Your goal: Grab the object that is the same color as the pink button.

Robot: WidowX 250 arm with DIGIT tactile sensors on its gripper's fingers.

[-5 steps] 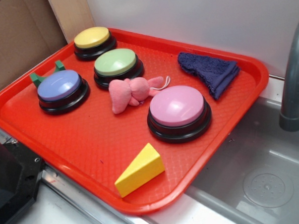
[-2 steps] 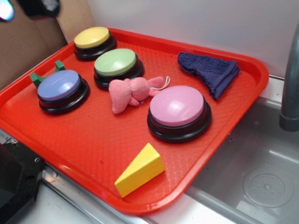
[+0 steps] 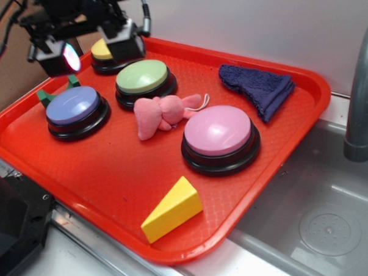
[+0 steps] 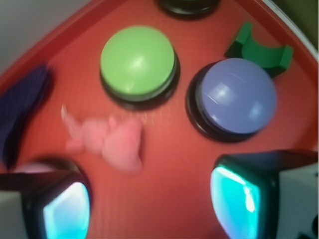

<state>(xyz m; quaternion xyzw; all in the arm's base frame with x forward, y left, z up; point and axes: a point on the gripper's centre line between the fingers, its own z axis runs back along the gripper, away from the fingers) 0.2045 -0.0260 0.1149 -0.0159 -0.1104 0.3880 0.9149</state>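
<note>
The small pink plush toy [image 3: 164,113] lies on the red tray [image 3: 100,172], between the green button and the pink button [image 3: 219,136]. In the wrist view the toy [image 4: 110,143] is blurred, just ahead of the left finger. My gripper [image 3: 91,47] hangs high above the middle of the tray, near the toy and the lavender-blue button. In the wrist view the gripper [image 4: 149,204] is open and empty, its glowing cyan pads [image 4: 234,199] wide apart over bare tray.
Also on the tray are a green button [image 3: 143,82], a lavender-blue button [image 3: 74,110], a yellow button [image 3: 107,49] partly hidden by the gripper, a green block [image 3: 48,94], a dark blue cloth [image 3: 258,86] and a yellow wedge [image 3: 172,209]. A sink and grey faucet [image 3: 360,106] are at the right.
My gripper has come into view from the upper left and moved right and down, now above the tray near the toy and the lavender-blue button. The things on the tray have not moved.
</note>
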